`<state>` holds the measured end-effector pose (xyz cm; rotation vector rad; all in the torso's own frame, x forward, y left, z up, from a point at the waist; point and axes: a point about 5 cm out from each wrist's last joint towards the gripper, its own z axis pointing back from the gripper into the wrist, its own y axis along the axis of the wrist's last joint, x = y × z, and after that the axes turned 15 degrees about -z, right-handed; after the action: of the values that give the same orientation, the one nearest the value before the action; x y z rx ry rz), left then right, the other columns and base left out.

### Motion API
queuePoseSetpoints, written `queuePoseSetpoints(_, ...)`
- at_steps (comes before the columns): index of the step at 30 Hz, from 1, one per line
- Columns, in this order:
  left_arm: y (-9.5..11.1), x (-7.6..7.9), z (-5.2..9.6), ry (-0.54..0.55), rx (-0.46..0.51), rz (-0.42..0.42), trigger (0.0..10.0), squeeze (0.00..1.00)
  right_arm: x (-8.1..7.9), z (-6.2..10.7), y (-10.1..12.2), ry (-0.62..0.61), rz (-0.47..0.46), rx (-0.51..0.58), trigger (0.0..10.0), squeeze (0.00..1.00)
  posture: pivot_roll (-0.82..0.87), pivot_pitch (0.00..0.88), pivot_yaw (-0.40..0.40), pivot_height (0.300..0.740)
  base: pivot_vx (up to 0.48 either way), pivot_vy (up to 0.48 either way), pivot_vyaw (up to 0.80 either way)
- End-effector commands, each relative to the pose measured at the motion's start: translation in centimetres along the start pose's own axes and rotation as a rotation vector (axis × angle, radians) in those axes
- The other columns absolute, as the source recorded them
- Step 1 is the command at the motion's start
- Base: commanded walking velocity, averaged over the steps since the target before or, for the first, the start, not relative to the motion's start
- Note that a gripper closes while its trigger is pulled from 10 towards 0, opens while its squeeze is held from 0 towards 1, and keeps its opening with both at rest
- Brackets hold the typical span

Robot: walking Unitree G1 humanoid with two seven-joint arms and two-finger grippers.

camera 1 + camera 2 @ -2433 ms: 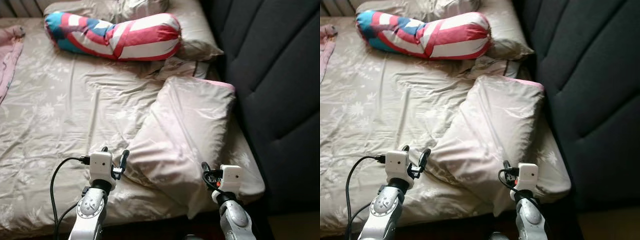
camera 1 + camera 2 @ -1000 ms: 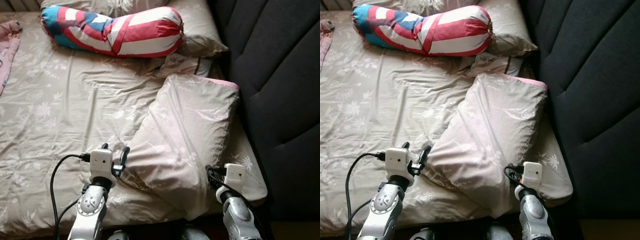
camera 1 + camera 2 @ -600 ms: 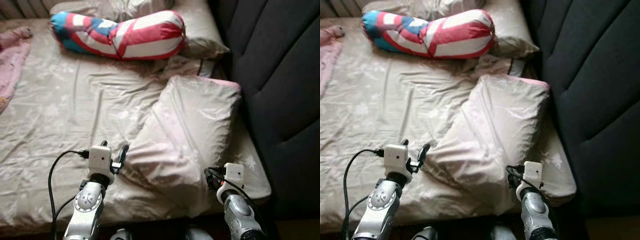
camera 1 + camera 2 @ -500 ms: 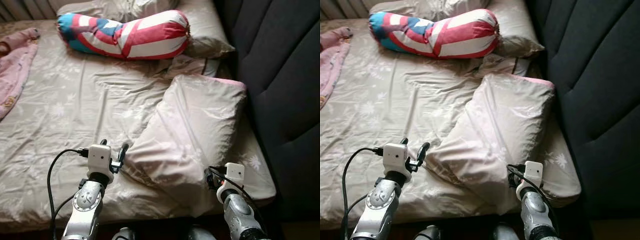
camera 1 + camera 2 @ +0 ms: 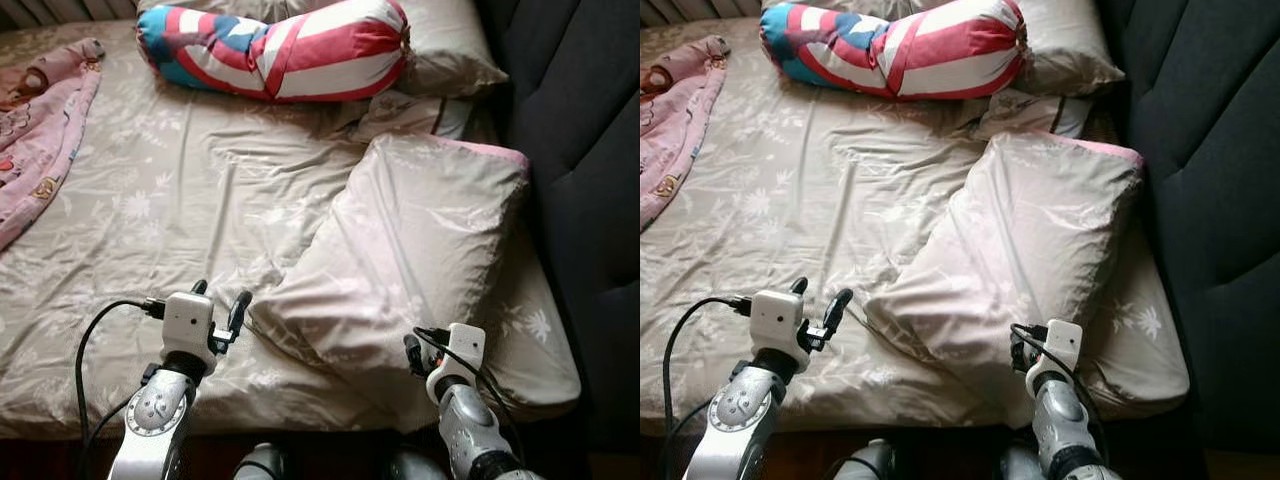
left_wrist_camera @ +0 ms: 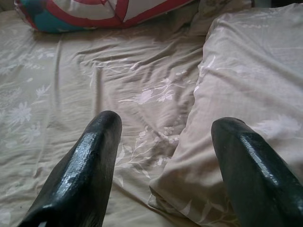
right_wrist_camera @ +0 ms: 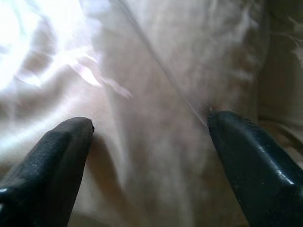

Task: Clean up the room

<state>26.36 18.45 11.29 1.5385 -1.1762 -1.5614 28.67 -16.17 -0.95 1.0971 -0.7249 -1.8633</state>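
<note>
two end effectors hang low over the near edge of the bed [image 5: 150, 200], one at each near corner of a big beige pillow [image 5: 420, 240].

left end effector [image 5: 218, 300]: its two black fingers [image 6: 85, 161] are spread wide apart and hold nothing. the wrist view shows the pillow's near corner lying just beyond and between the fingertips, closer to one finger than the other, with bare flowered sheet [image 6: 71, 94] ahead of the other finger. i cannot tell whether any fingertip touches the cloth; in the head views the fingers sit just beside the pillow's edge.

right end effector [image 7: 151, 127]: its fingers are also spread wide, gripping nothing. the pillow's shiny cover lies across the whole gap between them, very near, with a crease running toward one fingertip. contact cannot be judged. in the head views this end effector [image 5: 1025, 345] sits at the pillow's near right corner, above the bed's edge.

ahead of both, the pillow lies slantwise, its far end toward the dark headboard [image 5: 590, 120] on the right. beyond it lies a smaller pillow [image 5: 410, 115], then a red, white and blue bolster [image 5: 290, 50] across the bed's head. far to the left of the left end effector, a pink garment [image 5: 40, 140] lies on the sheet.
</note>
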Motion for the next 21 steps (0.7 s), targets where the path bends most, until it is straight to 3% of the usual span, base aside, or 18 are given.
queuePoseSetpoints(1, -0.3, -0.1, 0.6, -0.011, -0.026, 0.007, 10.0, 0.00, 1.0, 0.7, -1.6, -0.041, -0.003, -0.052, 10.0, 0.00, 0.08, 0.386, 0.073, 0.740, 0.000, 0.000, 0.00)
queuePoseSetpoints(7, 0.1, -0.1, 1.1, -0.014, -0.036, 0.009, 10.0, 0.00, 1.8, 0.8, -1.9, -0.084, 0.013, -0.085, 10.0, 0.00, 0.08, 0.403, 0.073, 0.740, 0.000, 0.000, 0.00)
queuePoseSetpoints(9, 0.1, -0.2, 1.3, -0.019, -0.048, 0.001, 10.0, 0.00, 1.6, 1.0, -2.8, -0.070, 0.044, -0.141, 10.0, 0.00, 0.08, 0.405, 0.073, 0.740, 0.000, 0.000, 0.00)
queuePoseSetpoints(21, 0.9, -1.0, 2.2, -0.019, -0.059, -0.019, 10.0, 0.00, 1.1, 2.0, -5.3, -0.051, 0.049, -0.226, 10.0, 0.00, 0.13, 0.439, 0.098, 0.740, 0.000, 0.000, 0.00)
